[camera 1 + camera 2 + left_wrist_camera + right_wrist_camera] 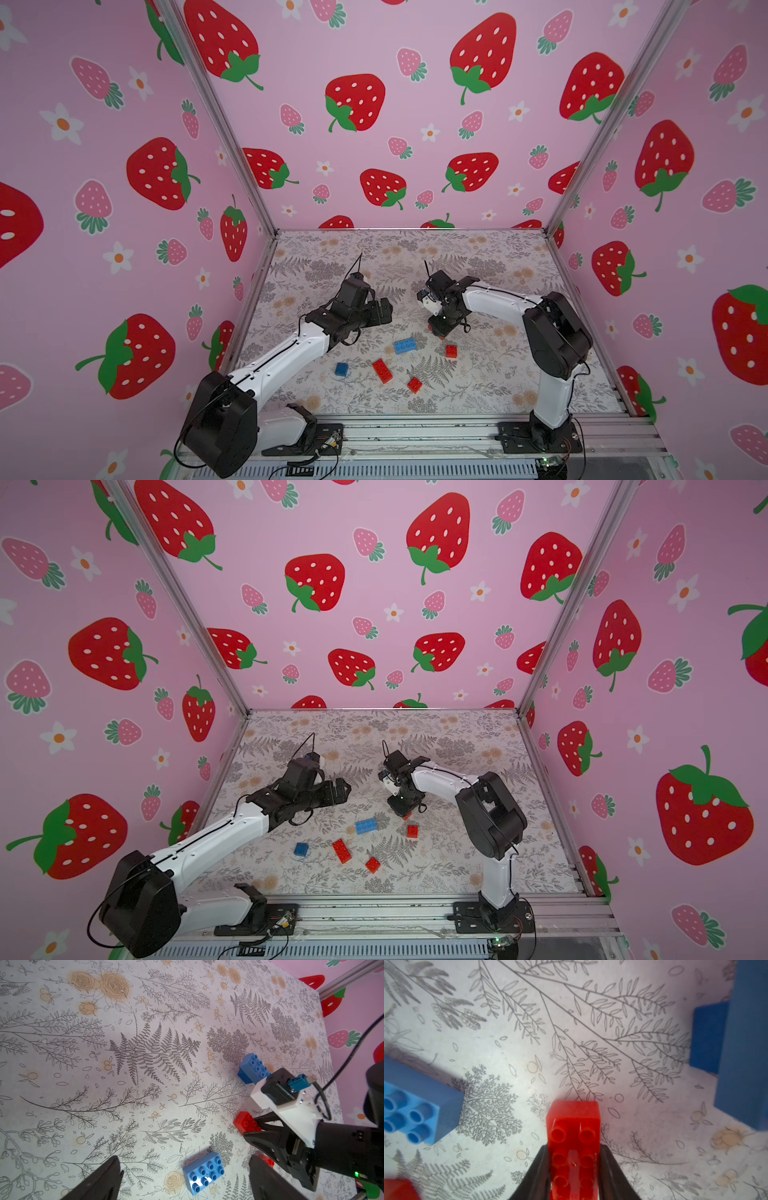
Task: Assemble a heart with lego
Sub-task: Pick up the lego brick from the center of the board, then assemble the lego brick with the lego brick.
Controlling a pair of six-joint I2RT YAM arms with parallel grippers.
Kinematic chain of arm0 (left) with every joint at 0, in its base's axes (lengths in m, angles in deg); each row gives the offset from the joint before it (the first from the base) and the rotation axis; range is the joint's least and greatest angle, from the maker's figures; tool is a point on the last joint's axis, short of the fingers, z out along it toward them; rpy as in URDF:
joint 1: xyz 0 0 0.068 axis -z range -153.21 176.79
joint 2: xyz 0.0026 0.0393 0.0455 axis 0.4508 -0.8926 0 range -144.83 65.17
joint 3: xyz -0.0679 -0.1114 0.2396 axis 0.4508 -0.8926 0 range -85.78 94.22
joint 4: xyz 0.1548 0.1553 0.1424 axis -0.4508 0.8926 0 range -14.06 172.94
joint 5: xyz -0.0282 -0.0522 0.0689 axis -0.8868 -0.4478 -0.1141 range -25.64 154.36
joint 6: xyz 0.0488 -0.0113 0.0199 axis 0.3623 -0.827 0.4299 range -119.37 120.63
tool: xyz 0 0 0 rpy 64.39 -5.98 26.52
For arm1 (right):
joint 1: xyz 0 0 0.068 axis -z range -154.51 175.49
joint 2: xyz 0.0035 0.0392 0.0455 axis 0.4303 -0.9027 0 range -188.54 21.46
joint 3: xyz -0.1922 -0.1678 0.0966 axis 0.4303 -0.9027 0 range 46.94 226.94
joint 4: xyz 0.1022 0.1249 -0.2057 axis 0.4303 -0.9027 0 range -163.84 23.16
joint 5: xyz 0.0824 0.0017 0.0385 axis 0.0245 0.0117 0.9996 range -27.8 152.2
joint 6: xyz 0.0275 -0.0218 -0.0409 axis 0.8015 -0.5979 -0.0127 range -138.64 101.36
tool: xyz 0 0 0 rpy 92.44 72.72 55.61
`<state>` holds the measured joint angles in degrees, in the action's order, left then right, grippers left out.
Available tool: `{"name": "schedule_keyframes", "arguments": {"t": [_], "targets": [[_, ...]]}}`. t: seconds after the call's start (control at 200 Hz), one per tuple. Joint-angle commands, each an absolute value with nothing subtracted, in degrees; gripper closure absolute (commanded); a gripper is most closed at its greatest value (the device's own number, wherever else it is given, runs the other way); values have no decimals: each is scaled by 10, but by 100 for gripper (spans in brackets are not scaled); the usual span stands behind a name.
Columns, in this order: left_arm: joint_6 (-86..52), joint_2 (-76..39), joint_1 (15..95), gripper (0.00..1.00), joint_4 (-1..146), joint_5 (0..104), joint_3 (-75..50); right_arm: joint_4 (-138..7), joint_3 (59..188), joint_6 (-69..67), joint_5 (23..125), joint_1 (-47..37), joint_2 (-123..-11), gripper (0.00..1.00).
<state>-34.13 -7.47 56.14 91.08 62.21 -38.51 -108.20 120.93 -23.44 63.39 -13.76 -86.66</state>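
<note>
My right gripper (574, 1159) points down at the mat, shut on a long red lego brick (574, 1122), also seen as the red brick (246, 1122) in the left wrist view. In both top views that gripper (442, 330) hides most of it. My left gripper (185, 1160) hovers open over a long blue brick (204, 1172) without touching it. Loose on the mat lie that blue brick (405, 345), a long red brick (382, 370), a small blue brick (341, 369) and two small red bricks (451, 351), (414, 385). The heart is not in view.
A pair of blue bricks (254, 1069) stands together just beyond the right gripper, showing as a tall blue block (741, 1047) in the right wrist view. Pink strawberry walls (415, 124) enclose the floral mat (498, 374) on three sides. An aluminium rail (415, 432) runs along the front.
</note>
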Motion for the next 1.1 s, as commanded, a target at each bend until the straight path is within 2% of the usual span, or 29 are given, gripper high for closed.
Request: {"name": "schedule_keyframes", "arguments": {"t": [0.0,0.2,0.46,0.62,1.095], "targets": [[-344,-76,559,0,901,616,-368,-1101,1237,-255,617,-133,-816,69],[-361,-91,559,0,880,599,-350,-1156,1310,-311,625,-99,-826,71],[-365,-132,559,1,860,582,-325,-1240,1443,-390,691,-47,-899,72],[-362,-151,559,1,857,587,-317,-1277,1512,-415,718,-44,-951,71],[-300,-155,559,0,856,572,-329,-1332,1620,-465,689,-43,-1051,71]]}}
